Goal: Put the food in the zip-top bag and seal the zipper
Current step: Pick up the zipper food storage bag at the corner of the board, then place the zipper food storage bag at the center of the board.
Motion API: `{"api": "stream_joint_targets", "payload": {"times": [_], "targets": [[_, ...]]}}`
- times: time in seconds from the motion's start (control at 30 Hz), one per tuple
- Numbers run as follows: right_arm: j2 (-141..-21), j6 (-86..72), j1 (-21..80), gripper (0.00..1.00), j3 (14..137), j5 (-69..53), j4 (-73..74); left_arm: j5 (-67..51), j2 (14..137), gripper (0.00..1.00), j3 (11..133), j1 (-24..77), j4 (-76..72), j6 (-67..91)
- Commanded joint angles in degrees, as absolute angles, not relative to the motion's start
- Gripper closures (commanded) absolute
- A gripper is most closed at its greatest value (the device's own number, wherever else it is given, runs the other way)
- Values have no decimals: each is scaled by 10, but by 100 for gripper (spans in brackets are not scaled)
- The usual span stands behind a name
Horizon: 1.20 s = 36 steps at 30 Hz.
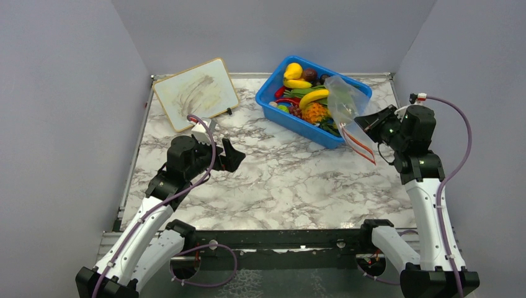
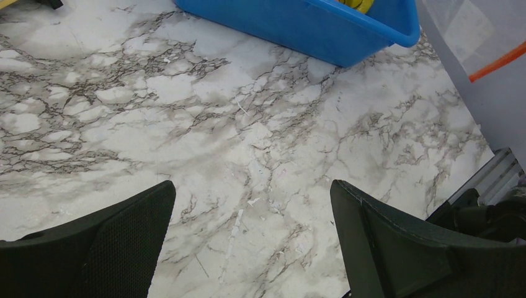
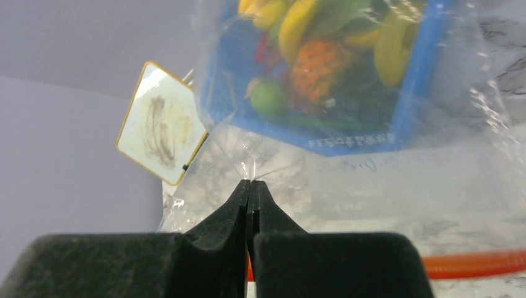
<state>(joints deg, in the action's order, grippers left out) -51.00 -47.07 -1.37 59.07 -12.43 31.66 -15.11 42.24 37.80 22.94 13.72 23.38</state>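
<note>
The food point(image 1: 305, 93), an orange pineapple, yellow bananas, dark round fruit and green leaves, lies in a blue bin point(image 1: 273, 104) at the back. My right gripper point(image 1: 367, 123) is shut on the clear zip-top bag point(image 1: 345, 102), holding it up at the bin's right end. The red-orange zipper point(image 1: 361, 146) hangs at the bag's lower edge. In the right wrist view the fingers point(image 3: 251, 189) pinch the bag film point(image 3: 384, 180), with the zipper point(image 3: 471, 264) to the right and the food point(image 3: 316, 62) seen through the film. My left gripper point(image 1: 224, 155) is open and empty over the table, left of centre.
A small whiteboard point(image 1: 196, 93) lies at the back left. The blue bin point(image 2: 310, 28) shows at the top of the left wrist view, with marble tabletop point(image 2: 248, 136) below. Grey walls stand on three sides.
</note>
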Motion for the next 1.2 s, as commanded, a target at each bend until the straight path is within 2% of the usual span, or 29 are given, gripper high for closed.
{"api": "stream_joint_targets", "payload": {"times": [0.0,0.27,0.5,0.7,0.93,1.17], "targets": [[-496,-464,1,99,615,-195,293,-154,423,1,375,226,121,236],[-531,-418,72,99,591,-278,222,-133,412,1,375,226,131,248],[-607,-376,270,99,596,-224,171,-114,418,1,412,227,185,238],[-674,-321,404,99,585,-204,99,-45,402,2,457,226,246,240],[-789,-250,464,99,580,-229,75,-19,399,2,466,226,269,236],[-859,-212,468,99,569,-233,68,-33,418,2,455,227,268,234]]}}
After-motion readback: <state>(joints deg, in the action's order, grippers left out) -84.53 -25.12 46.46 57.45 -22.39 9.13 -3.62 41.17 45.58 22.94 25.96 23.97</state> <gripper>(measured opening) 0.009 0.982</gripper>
